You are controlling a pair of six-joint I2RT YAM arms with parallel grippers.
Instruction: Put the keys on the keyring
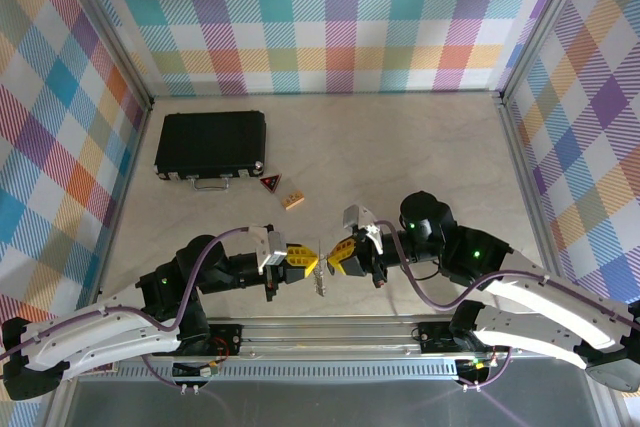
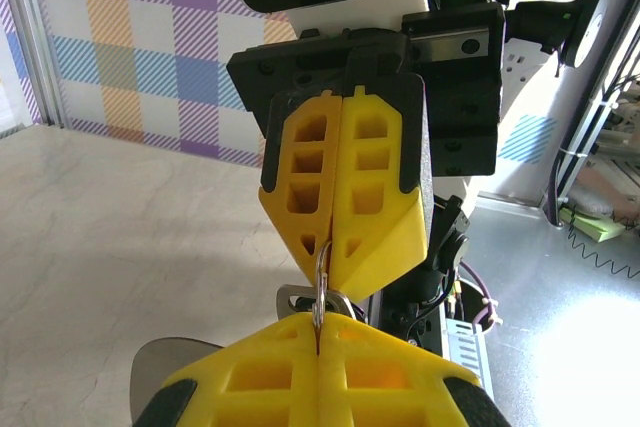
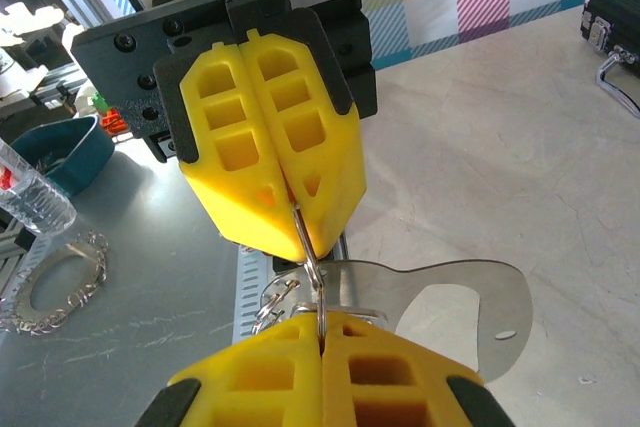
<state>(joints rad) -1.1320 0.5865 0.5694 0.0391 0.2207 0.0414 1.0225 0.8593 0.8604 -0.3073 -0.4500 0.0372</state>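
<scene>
Metal keys (image 1: 318,283), half-hidden, seemingly pinched by left hand (image 1: 311,266) and right hand (image 1: 331,262).

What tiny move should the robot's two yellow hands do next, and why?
Probably twist the left gripper slightly against the right gripper. Both pinch one wire ring tip to tip, with keys dangling below, so the ring likely needs prying open.

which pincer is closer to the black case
Left. In the top view the left pincer is below and right of the case; the right pincer meets it tip to tip, farther right. Both grip the keys by their wire loop.
</scene>
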